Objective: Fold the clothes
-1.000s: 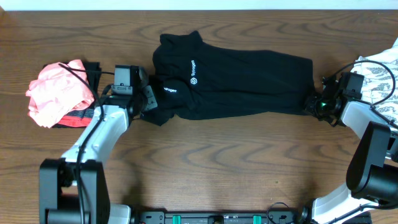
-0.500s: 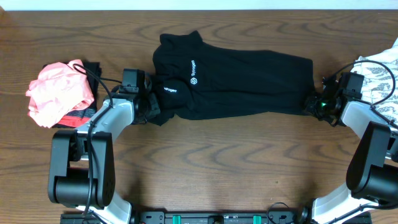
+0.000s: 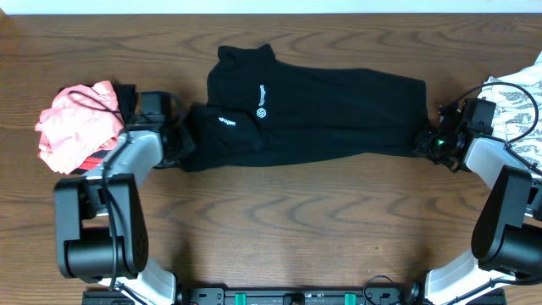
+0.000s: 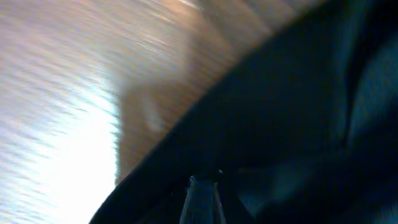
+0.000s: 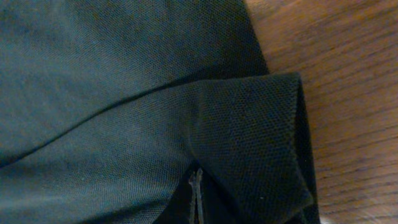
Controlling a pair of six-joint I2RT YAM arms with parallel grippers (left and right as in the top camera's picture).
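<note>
The clothes are chiefly a black garment (image 3: 322, 106) with small white logos, lying lengthwise across the table. My left gripper (image 3: 180, 146) is shut on its left end, where dark cloth fills the left wrist view around the closed fingertips (image 4: 202, 196). At the garment's lower right corner my right gripper (image 3: 426, 142) is shut on the hem; in the right wrist view a doubled fold of black fabric (image 5: 261, 130) lies over the closed fingers (image 5: 196, 186). A coral-pink garment (image 3: 74, 125) lies bunched at the far left. A white leaf-patterned one (image 3: 518, 100) lies at the right edge.
Bare wooden table (image 3: 279, 229) stretches in front of the black garment, between the two arms. The pink pile sits just left of my left arm, with a dark item (image 3: 100, 161) under it. Cables run over the pink pile and the patterned garment.
My left gripper has moved left, drawing the black garment's left end out with it, so the fabric there now lies flatter and longer. The right gripper has held still.
</note>
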